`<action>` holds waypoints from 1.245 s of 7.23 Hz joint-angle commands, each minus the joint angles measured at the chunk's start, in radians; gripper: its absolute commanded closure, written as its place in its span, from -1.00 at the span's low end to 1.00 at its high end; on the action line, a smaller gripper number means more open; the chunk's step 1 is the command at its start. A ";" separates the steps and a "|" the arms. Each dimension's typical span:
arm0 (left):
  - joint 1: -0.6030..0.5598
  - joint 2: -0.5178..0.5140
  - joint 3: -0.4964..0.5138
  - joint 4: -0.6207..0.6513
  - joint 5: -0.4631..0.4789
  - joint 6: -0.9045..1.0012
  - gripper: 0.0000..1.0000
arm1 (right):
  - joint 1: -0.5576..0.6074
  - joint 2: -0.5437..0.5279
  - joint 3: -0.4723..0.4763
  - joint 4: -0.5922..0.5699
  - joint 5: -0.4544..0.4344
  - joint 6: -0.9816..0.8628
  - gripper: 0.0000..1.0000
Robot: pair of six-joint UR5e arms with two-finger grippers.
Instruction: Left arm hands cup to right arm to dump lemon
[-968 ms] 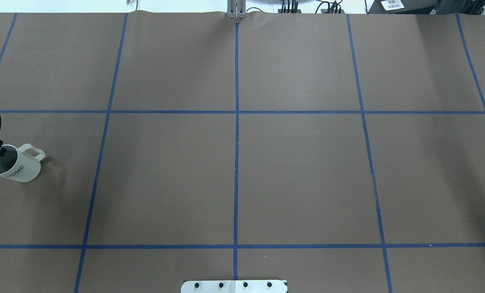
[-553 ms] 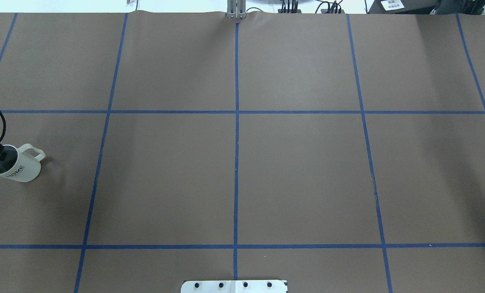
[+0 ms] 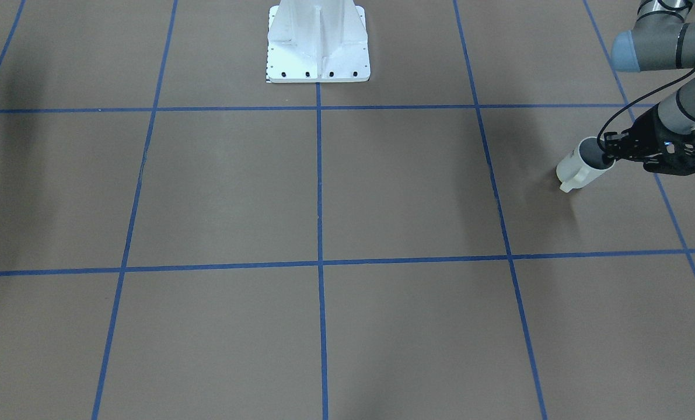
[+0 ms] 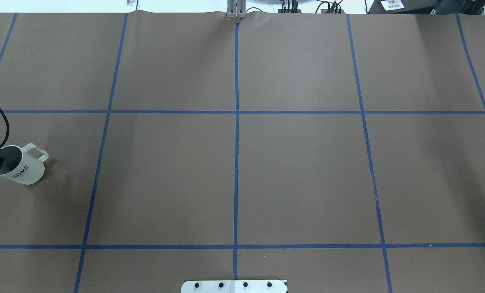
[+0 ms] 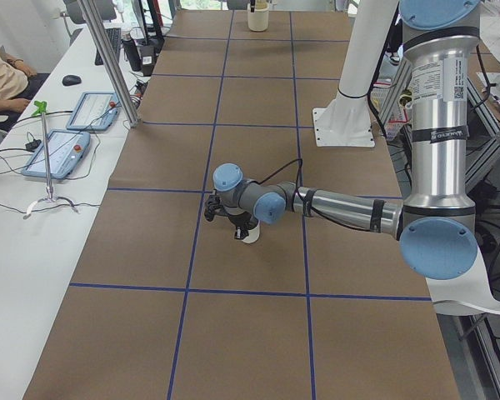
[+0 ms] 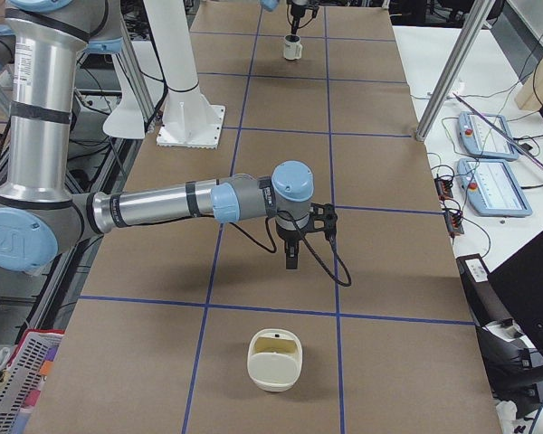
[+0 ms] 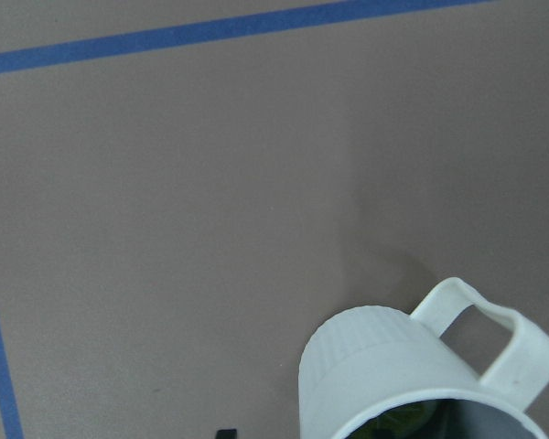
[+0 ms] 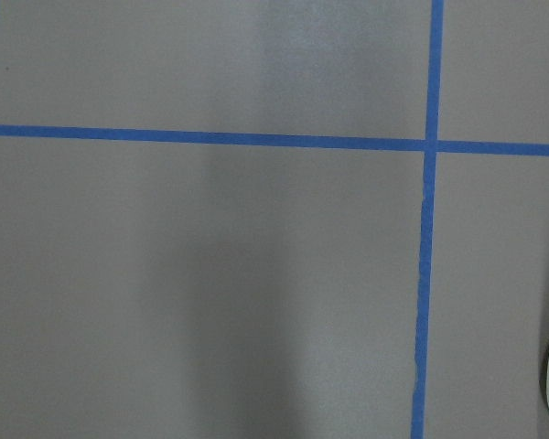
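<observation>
Whereas a second ago the cup (image 4: 19,166) stood slightly further left in the overhead view, it now sits a touch right with its handle (image 4: 40,153) carried along, which I judge to mark the start of the carry toward the handover. The left jaws are closed on its rim, one finger inside the mouth; the lemon (image 7: 401,422) shows green within. The right jaws point down over the surface (image 4: 299,175) far to the right; they are wide open. A cream container (image 6: 274,362) lies near them. Only tape lines (image 4: 236,162) cross the stretch between the two, and surface continues beyond the cup on every side.
</observation>
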 commanded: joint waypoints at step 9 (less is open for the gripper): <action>0.263 -0.689 -0.247 0.523 0.069 -0.858 1.00 | -0.340 0.157 -0.012 0.804 -0.121 0.481 -0.95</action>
